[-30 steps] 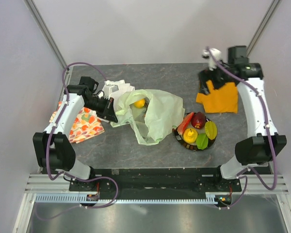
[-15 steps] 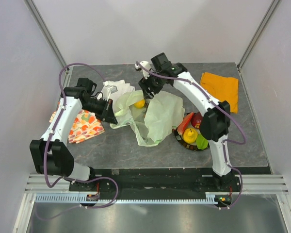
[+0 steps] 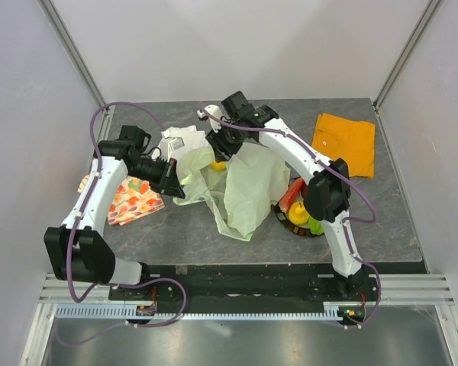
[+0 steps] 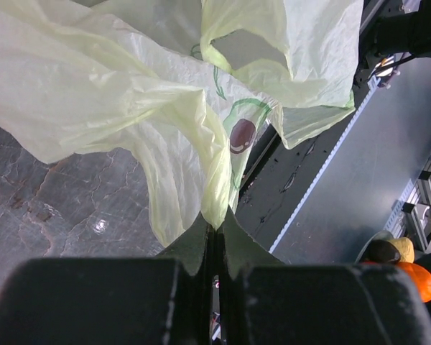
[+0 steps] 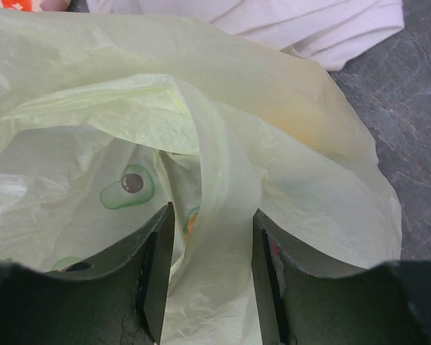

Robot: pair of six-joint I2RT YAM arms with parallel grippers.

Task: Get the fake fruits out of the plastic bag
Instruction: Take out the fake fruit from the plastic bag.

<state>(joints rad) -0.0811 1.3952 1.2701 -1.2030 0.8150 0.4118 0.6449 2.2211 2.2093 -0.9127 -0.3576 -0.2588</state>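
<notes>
The pale green plastic bag [image 3: 244, 187] lies in the middle of the table, its mouth towards the back left. My left gripper [image 3: 175, 185] is shut on the bag's left edge; the left wrist view shows the film [image 4: 165, 93] pinched between my shut fingertips [image 4: 217, 219]. My right gripper [image 3: 217, 147] is over the bag mouth, open, with a fold of the bag [image 5: 215, 215] between its fingers [image 5: 158, 259]. A yellow fruit [image 3: 219, 164] sits inside the bag and shows faintly through the film [image 5: 302, 118]. Several fruits lie on a dark plate [image 3: 284, 216], partly hidden by my right arm.
A white cloth [image 3: 179, 141] lies behind the bag and shows in the right wrist view [image 5: 309, 21]. A fruit-printed cloth [image 3: 130, 200] lies at the left, under my left arm. An orange cloth [image 3: 345, 142] lies at the back right.
My right arm has swung from the back right corner to the bag mouth and lowered onto it. My left gripper keeps its hold and the bag has shifted slightly.
</notes>
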